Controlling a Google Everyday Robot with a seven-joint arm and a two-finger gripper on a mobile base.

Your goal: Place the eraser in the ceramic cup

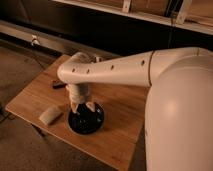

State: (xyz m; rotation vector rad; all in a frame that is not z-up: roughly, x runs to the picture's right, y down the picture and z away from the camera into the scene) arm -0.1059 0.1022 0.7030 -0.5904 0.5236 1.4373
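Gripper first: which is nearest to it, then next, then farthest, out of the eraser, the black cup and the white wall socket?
The gripper hangs, jaws open, just above the ceramic cup.
1. ceramic cup: right beneath it.
2. eraser: beside the cup, toward the picture's left.
3. white wall socket: far back, upper left.

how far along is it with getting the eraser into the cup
Nothing looks done yet: the eraser lies on the table, left of the ceramic cup and apart from it. In hand: the claw hangs over the cup, open, with nothing between its fingers. Left: go to the eraser, grasp it, carry it over the cup and release it.
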